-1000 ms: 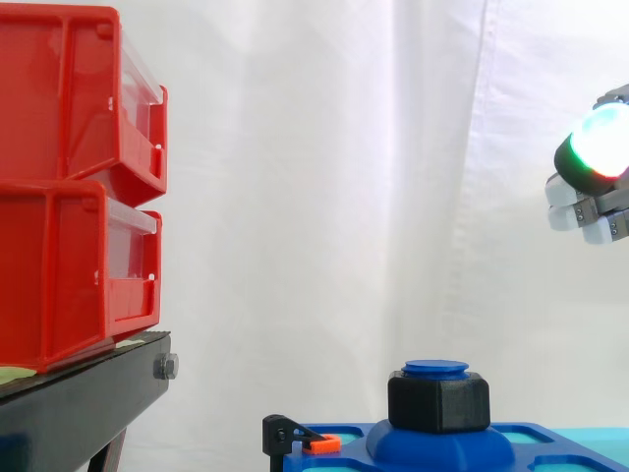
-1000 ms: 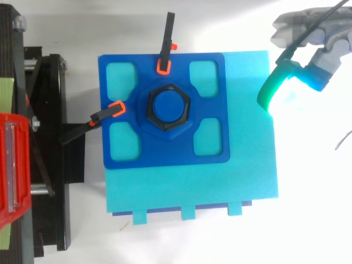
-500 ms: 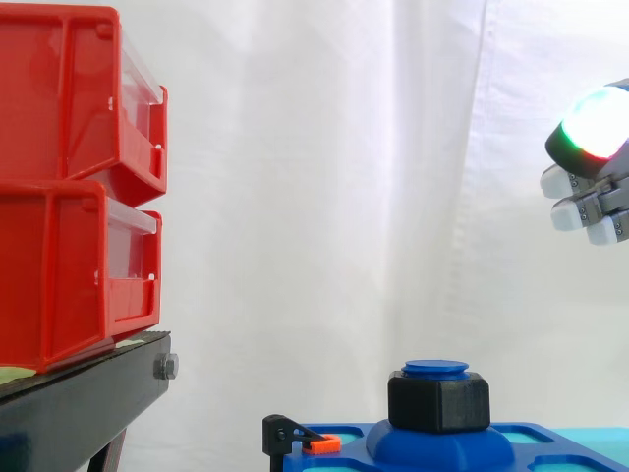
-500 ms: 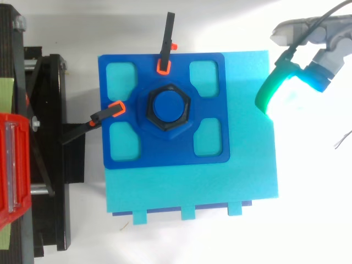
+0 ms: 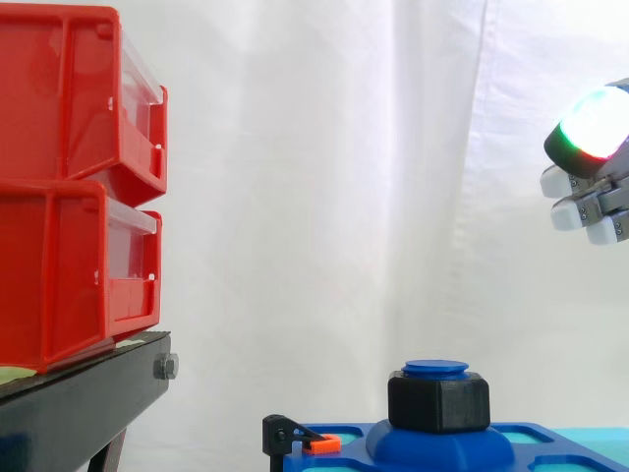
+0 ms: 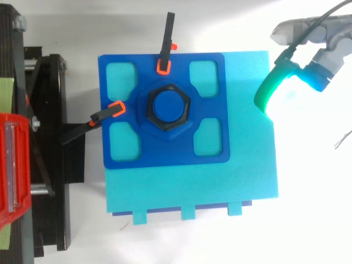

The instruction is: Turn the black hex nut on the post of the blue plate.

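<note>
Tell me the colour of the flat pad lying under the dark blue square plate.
Light cyan; the flat pad shows best in the top view.

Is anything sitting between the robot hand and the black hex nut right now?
Nothing visible does. In the side view the robot hand hangs high and right of the black hex nut, only open air between them. The clamps grip the blue plate's other edges, off that line.

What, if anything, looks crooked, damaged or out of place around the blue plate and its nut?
Nothing stands out. The black hex nut sits level on the post of the blue plate, two orange-tipped clamps sit at the plate's edges, and the robot hand hangs high, clear of the nut.
</note>
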